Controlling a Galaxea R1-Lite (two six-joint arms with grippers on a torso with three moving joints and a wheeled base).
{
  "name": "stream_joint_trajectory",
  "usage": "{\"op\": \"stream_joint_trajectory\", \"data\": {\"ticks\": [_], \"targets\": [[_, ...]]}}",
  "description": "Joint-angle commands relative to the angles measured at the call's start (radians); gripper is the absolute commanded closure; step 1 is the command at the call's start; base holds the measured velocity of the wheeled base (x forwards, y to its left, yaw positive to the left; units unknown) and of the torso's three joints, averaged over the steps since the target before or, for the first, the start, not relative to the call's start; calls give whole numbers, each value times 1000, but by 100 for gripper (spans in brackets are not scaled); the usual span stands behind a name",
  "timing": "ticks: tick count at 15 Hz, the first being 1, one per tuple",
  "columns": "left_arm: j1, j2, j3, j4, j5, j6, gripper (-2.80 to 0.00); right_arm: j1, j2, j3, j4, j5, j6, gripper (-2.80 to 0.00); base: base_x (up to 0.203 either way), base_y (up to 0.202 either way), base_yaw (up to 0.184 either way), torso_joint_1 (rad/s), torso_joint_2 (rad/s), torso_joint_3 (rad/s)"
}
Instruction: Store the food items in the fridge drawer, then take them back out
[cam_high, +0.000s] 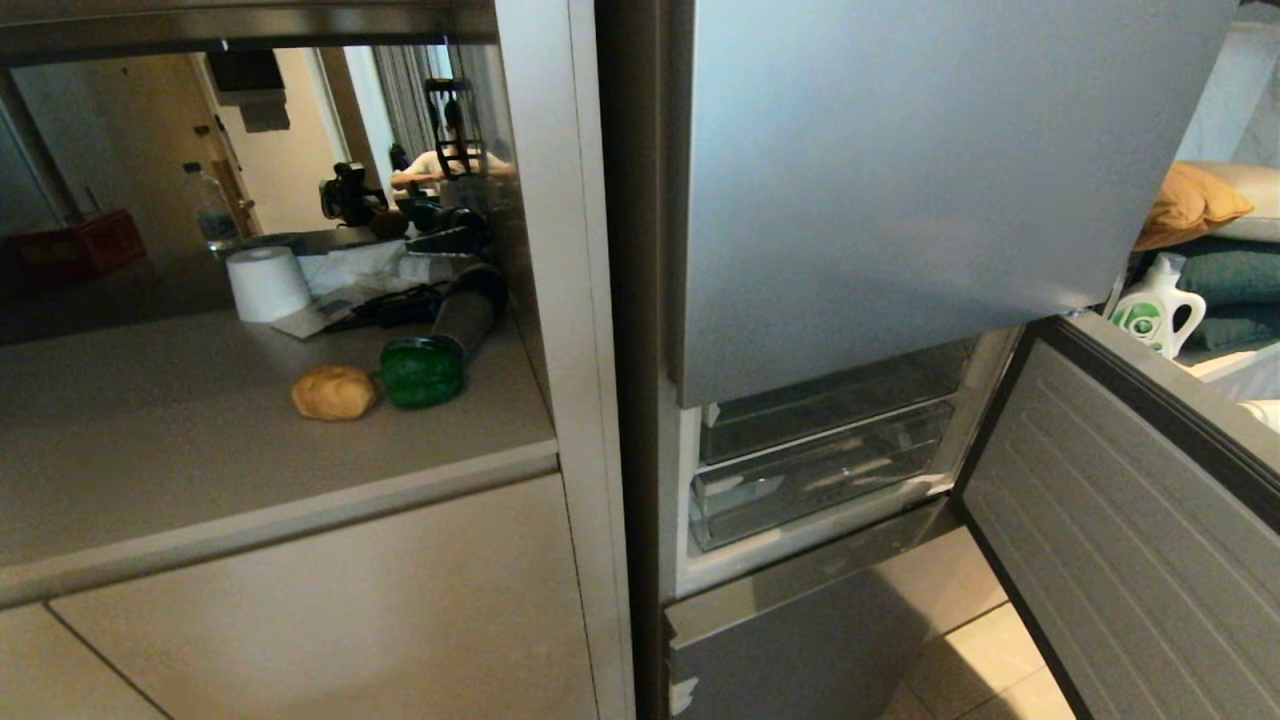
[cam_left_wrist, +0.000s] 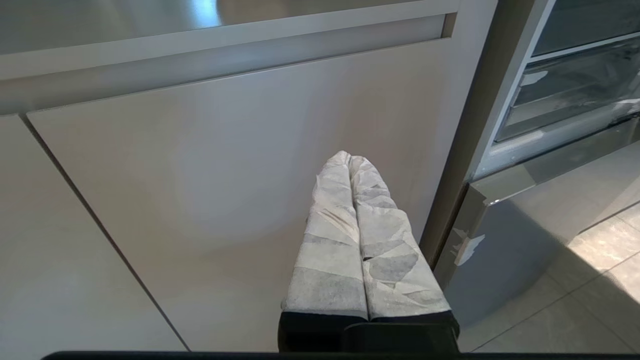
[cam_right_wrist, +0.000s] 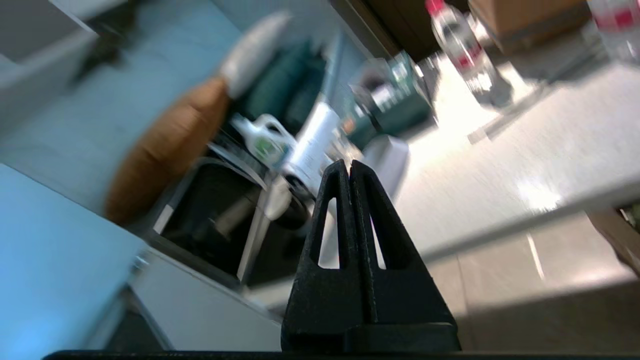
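Right gripper (cam_right_wrist: 350, 167): black, wedge-shaped fingers pressed flat together, nothing between them; out of the head view, aimed at a blurred corner of floor and clutter, so its distance from the fridge cannot be judged.
Left gripper (cam_left_wrist: 350, 160): fingers wrapped in crinkled white tape, closed tip to tip and empty, hanging low before a plain beige cabinet door (cam_left_wrist: 225, 175).
Progress: an early stage, by my reading; neither food item is stored, and the taking-out half is untouched.
Potato (cam_high: 334, 392): tan, matte, lumpy oval on the counter (cam_high: 150, 430), at about 9 o'clock from the fridge opening.
Pepper (cam_high: 421, 372): glossy deep green, blocky and lobed, just beside the potato at its 3 o'clock.
Drawer (cam_high: 1130, 520): silver-grey front swung out at 4 o'clock of the head view, its ribbed inner face showing.
Bins (cam_high: 815, 470): clear, hard, shiny plastic, stacked in the opening, seemingly empty.
Upper door (cam_high: 900, 180): brushed grey metal, flat and smooth.
Left to do: pick up each item, carry it to the bins, close up, reopen, return both to the counter.
Paper roll (cam_high: 267, 283): soft white cylinder at 11 o'clock of the potato.
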Motion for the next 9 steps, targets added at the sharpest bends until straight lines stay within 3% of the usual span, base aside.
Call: {"op": "stream_joint_trajectory", "data": {"ticks": [1, 4, 7, 9], "targets": [[0, 0, 0, 0, 0, 0, 0, 0, -15, -22, -12, -5, 15, 0, 0, 0, 0, 0, 0, 0], [0, 0, 0, 0, 0, 0, 0, -11, 23, -80, 22, -84, 10, 0, 0, 0, 0, 0, 0, 0], [0, 0, 0, 0, 0, 0, 0, -8, 70, -255, 202, -129, 15, 0, 0, 0, 0, 0, 0, 0], [0, 0, 0, 0, 0, 0, 0, 100, 94, -405, 357, -160, 14, 0, 0, 0, 0, 0, 0, 0]]}}
